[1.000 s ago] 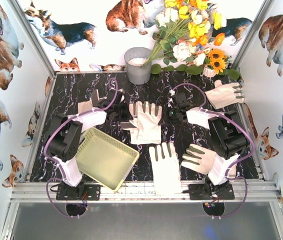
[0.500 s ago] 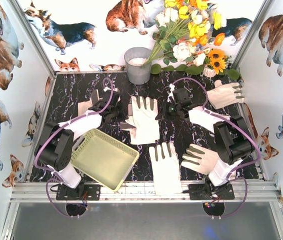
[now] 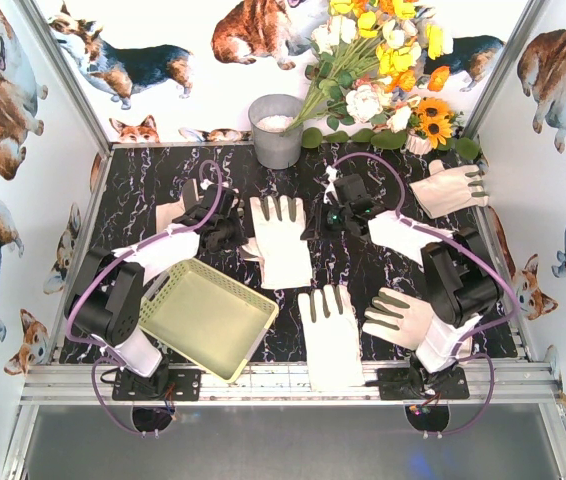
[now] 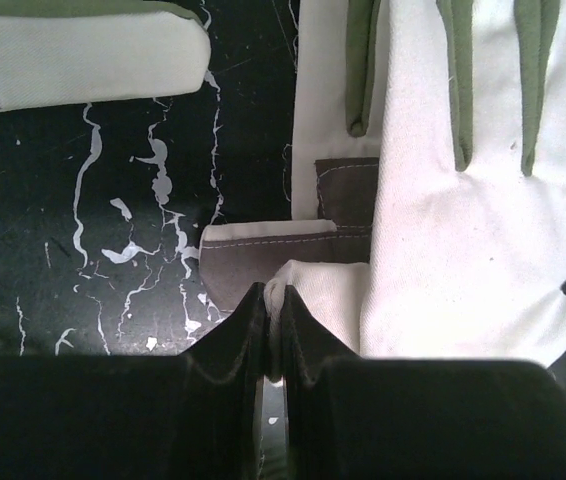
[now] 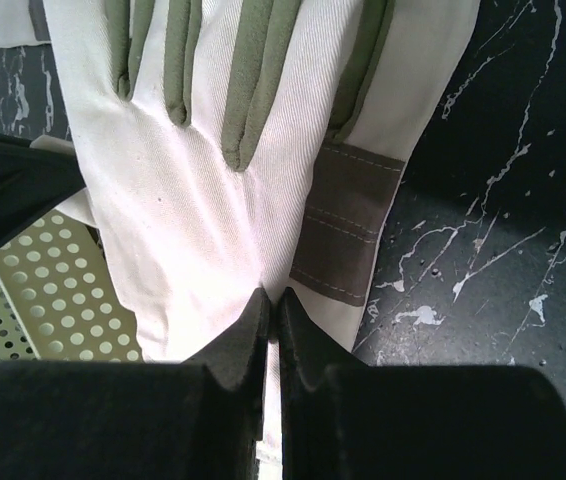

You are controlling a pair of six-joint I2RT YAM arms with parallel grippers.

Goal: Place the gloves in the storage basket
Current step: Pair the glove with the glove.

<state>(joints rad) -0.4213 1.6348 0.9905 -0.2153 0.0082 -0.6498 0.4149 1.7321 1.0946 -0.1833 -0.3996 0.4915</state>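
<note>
A white glove (image 3: 283, 250) with green-grey fingers is held at mid-table between both grippers, fingers pointing away from the arms. My left gripper (image 3: 233, 228) is shut on its left edge, pinching a fold of white fabric (image 4: 272, 293). My right gripper (image 3: 321, 215) is shut on its right side (image 5: 272, 297), next to a grey cuff patch (image 5: 348, 235). A second glove seems to lie under it. The pale yellow-green storage basket (image 3: 208, 315) sits tilted at the near left, just below the held glove. More gloves lie at the near middle (image 3: 331, 335), near right (image 3: 400, 318), far right (image 3: 450, 188) and far left (image 3: 175, 212).
A grey metal bucket (image 3: 276, 130) stands at the back, with a bunch of artificial flowers (image 3: 383, 70) beside it. Another glove (image 3: 403, 235) lies under the right arm. Walls printed with dogs close in the black marbled table (image 3: 143, 180) on three sides.
Both grippers have moved left and slightly away from the arm bases, carrying the glove with them. The glove has stayed about as wide between them.
</note>
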